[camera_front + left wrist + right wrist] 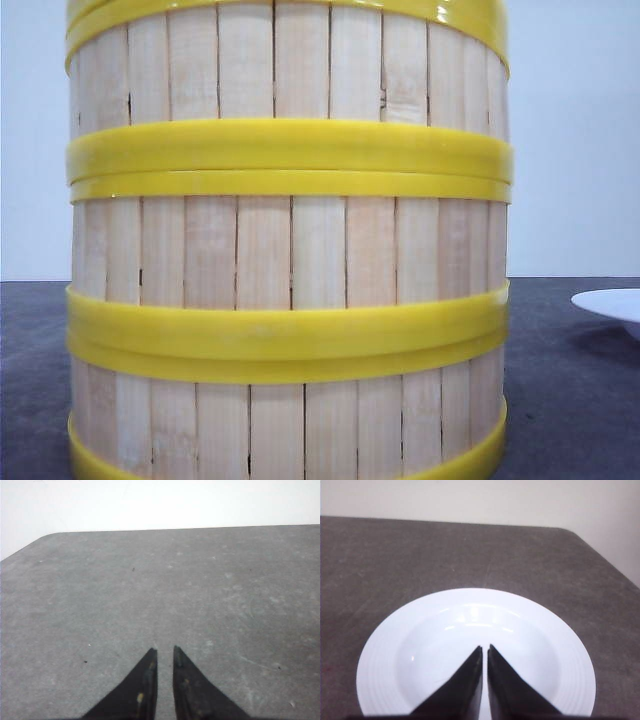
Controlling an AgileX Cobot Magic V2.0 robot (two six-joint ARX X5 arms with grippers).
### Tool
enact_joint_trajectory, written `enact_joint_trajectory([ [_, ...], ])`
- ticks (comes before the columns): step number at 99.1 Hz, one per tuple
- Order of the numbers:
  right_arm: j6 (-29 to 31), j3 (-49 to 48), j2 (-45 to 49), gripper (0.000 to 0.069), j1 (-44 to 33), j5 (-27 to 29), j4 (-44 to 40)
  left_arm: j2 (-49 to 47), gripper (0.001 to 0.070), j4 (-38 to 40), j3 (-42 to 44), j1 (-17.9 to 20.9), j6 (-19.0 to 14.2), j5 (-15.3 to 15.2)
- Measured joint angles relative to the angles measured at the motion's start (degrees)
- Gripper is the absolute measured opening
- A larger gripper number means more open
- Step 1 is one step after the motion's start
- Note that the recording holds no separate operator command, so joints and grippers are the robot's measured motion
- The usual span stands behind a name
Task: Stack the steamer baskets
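Steamer baskets (288, 240) stacked: pale bamboo slats w/ glossy yellow plastic rims.

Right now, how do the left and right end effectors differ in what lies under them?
The left end effector hangs over bare grey table; the right end effector hangs over a white plate. The left one's fingers show a thin gap; the right one's look nearly touching. Both are black, pointed and hold nothing, away from the stacked steamer baskets.

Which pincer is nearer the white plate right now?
Right. The right pincer hangs directly over the white plate, tips nearly closed above its bowl. The left pincer sees only bare grey table; no plate appears in its view.
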Motion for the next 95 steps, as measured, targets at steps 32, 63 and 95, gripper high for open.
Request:
enact_joint_trajectory([
  [32,0.0,0.0,0.0,0.0012,0.0,0.0,0.8,0.0,0.0030,0.0,0.0,0.0,0.0,0.0],
  [63,0.0,0.0,0.0,0.0012,0.0,0.0,0.9,0.0,0.0030,0.0,0.0,0.0,0.0,0.0],
  [95,0.0,0.0,0.0,0.0012,0.0,0.0,0.9,0.0,0.0030,0.0,0.0,0.0,0.0,0.0],
])
